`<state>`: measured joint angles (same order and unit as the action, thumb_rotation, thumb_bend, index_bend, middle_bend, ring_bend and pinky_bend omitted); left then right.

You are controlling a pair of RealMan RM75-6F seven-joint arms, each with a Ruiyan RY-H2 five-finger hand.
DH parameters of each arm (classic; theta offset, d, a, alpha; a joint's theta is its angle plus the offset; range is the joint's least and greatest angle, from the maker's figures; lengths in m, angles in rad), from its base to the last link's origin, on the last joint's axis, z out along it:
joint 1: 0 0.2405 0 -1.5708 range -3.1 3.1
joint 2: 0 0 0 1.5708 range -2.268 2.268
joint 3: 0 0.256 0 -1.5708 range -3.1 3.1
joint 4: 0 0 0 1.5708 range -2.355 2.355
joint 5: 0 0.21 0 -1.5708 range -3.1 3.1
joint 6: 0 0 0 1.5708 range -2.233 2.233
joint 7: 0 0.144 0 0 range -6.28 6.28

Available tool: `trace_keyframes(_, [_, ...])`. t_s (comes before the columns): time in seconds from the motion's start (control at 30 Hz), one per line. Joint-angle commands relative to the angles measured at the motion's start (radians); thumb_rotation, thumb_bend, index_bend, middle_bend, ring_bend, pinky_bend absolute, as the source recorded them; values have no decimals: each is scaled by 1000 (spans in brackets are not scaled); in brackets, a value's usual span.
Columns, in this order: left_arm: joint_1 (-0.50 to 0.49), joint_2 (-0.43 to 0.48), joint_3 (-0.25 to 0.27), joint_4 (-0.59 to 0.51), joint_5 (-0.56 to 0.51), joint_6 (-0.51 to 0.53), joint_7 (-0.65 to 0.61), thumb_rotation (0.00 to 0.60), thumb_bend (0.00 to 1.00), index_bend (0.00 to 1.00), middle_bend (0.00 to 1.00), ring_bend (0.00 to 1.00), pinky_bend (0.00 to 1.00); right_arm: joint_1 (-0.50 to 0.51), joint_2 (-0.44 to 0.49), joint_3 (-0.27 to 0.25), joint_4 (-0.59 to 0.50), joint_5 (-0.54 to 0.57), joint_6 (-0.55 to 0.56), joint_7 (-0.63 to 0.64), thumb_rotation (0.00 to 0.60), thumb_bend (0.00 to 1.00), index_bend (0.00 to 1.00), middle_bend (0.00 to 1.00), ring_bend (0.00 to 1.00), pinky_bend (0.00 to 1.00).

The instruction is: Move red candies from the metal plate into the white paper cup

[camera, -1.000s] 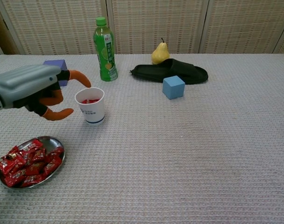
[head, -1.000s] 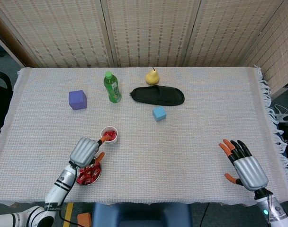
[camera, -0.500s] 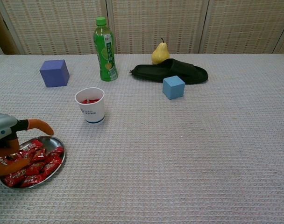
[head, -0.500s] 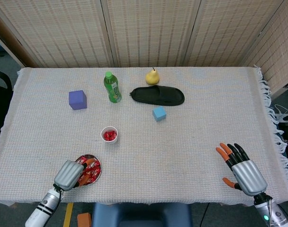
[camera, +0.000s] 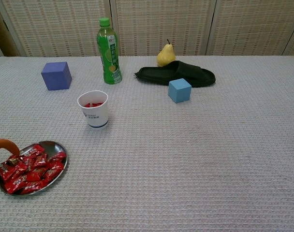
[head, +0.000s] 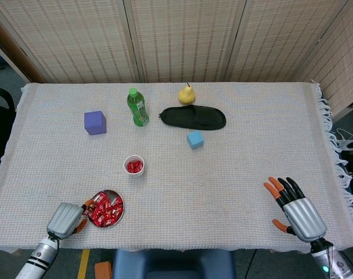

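Left robot hand (head: 64, 219) now beside metal plate (head: 119, 214)

Head view looks steeply down; chest view lower, angled down; both share the table (head: 252, 139).

Looked to me like staged indoor test room, not lived-in home. Woven reed screen panels (head: 182, 40) closed off whole back. Table (head: 252, 133) wore fringed white waffle-weave cloth. Props on it were unrelated odds: purple block (head: 95, 122), blue cube (head: 194, 139), green bottle (head: 137, 107), pear (head: 186, 94), single black slipper (head: 194, 117). I saw bare floor with yellow tape line (head: 83, 264) below table edge.
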<state>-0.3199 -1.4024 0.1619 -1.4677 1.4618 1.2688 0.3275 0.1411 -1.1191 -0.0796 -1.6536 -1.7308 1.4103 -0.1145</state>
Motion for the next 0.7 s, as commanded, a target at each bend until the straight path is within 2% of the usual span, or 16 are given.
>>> trace_keyframes(0.03, [8, -6, -5, 16, 9, -1, -8, 600, 385, 279, 1000, 1000, 1000, 1, -1, 0, -2, 1, -3, -3, 600, 96, 0, 0, 0, 0])
trace_keyframes(0.7, [20, -46, -42, 75, 39, -30, -25, 600, 378, 384, 1000, 1000, 1000, 2, 1, 4, -7, 16, -15, -10, 600, 96, 0, 0, 0, 0])
